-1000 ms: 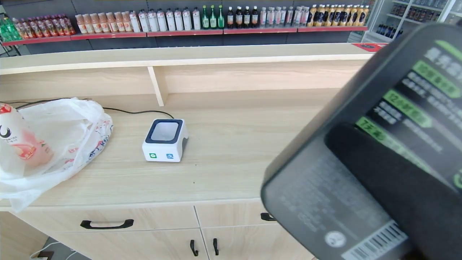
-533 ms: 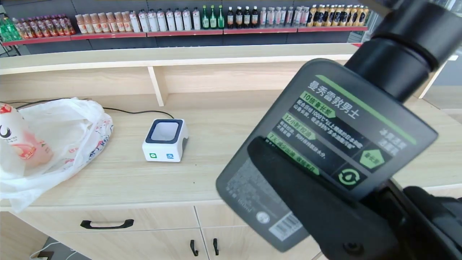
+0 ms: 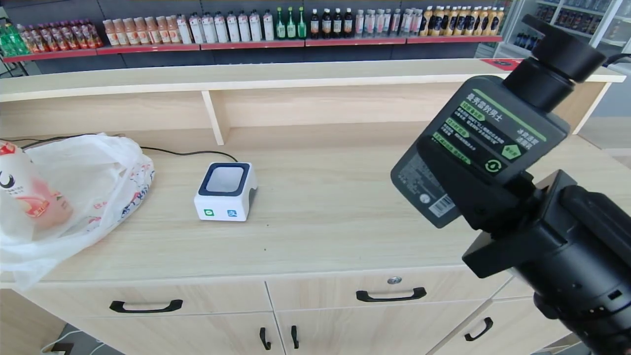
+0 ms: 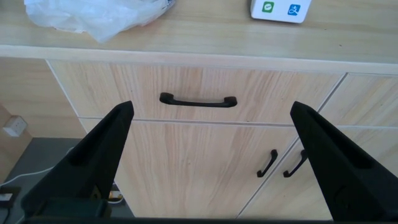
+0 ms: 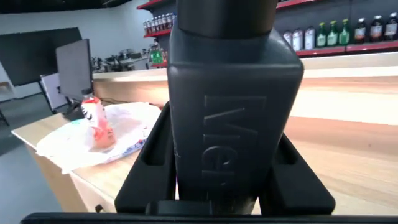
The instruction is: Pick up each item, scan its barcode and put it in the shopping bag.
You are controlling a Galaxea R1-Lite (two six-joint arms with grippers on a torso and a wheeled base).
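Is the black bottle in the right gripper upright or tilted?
Tilted. The black bottle, clamped in the right gripper, leans with its cap high toward the robot's right and its barcode end low.

Wooden counter (image 3: 320,231) carries a white scanner (image 3: 226,192), a black cable (image 3: 187,153), likely its own, and a plastic shopping bag (image 3: 98,177)

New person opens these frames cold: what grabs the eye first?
The dark pump bottle, clamped in the right pincer and held tilted in the air over the right end of the counter, with its barcode side towards the head camera. Next comes the white scanner at mid-counter. At the left end lies the white shopping bag with a pink drink bottle in it.
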